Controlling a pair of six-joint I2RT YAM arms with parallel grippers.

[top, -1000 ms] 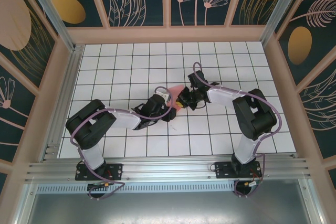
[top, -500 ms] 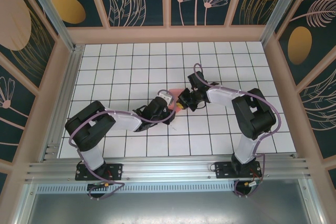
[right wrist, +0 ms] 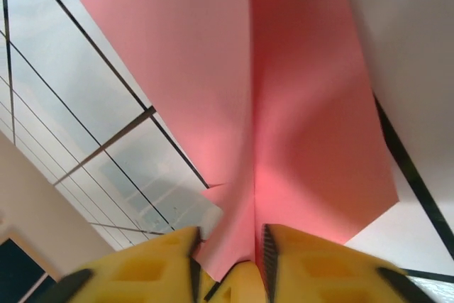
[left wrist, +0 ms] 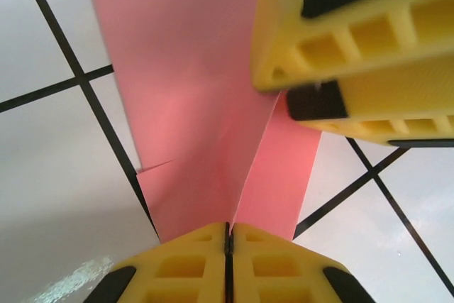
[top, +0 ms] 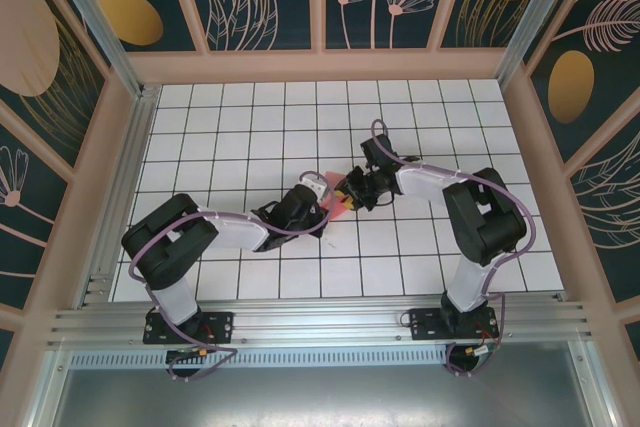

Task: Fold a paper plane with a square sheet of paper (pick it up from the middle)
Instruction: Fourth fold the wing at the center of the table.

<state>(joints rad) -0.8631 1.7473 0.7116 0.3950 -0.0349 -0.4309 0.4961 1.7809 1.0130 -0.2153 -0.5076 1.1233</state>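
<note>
Our left hand [left wrist: 228,230] is clenched on the paper [left wrist: 191,104]. Its two yellow fingers [left wrist: 184,264] meet with no gap, and the paper's raised centre fold runs straight into the seam between them. Our right hand [right wrist: 228,243] is released. Its yellow fingers [right wrist: 145,264] stand apart and the same fold rises through the gap, though we cannot tell whether it brushes a pad.

The paper is plain salmon pink. From the ridge a flap falls away on each side, down toward the white counter [left wrist: 57,189] with its black grid lines [left wrist: 53,90].

The left wrist view adds the right hand's fingers hanging over the far end of the fold, and a small step in the paper's left edge where layers overlap. The right wrist view looks along the ridge the other way, with the near corner of the right flap lying over a grid line.

From above, we see the left arm [top: 230,229] and right arm [top: 430,185] reaching inward, hands almost touching near the counter's middle, with the paper a small pink patch between them.
</note>
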